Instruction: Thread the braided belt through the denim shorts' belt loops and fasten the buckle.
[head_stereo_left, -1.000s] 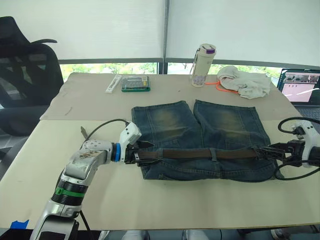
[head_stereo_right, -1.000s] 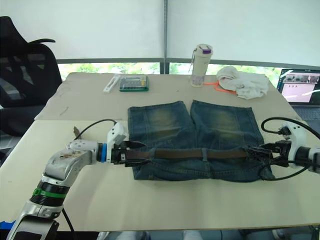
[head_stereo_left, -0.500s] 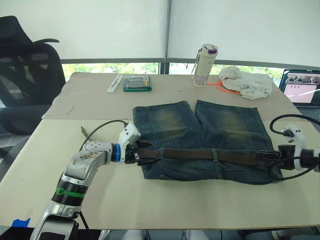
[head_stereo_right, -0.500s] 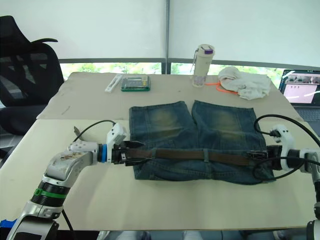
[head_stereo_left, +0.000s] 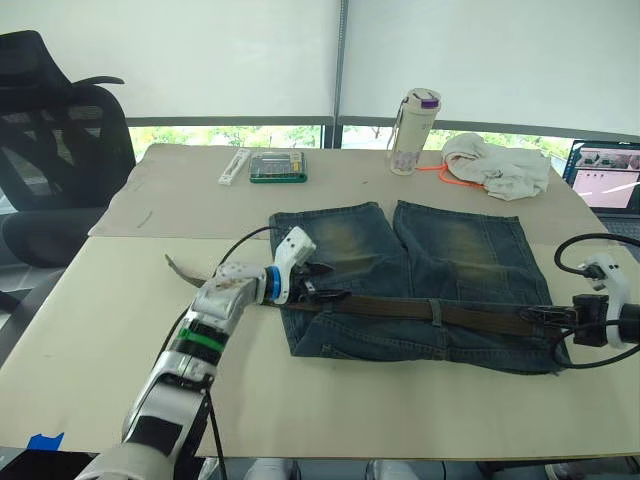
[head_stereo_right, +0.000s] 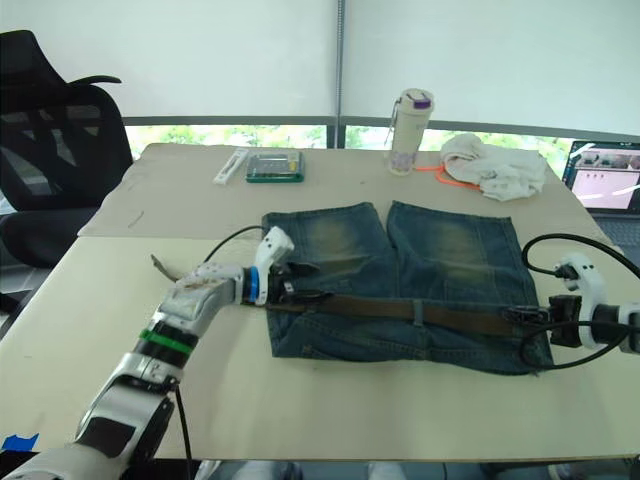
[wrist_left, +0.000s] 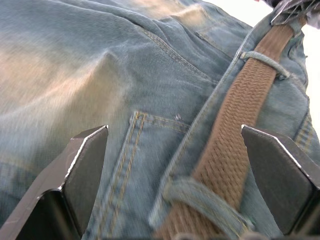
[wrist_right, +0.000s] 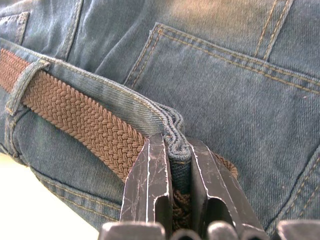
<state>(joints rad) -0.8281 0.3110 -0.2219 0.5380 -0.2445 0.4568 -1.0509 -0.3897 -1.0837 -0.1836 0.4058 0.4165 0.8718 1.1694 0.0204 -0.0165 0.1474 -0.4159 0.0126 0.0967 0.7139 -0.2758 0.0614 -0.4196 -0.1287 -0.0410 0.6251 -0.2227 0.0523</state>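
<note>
Already the braided belt lies along the denim shorts waistband between both grippers, yet the right gripper, clamped on a waistband fold, could drag the shorts while the spread-apart left gripper holds nothing.

Head stereo pair: high, facing forward and down over the table; both share the denim shorts; wrist cameras: very near, along the braided belt and waistband.
</note>
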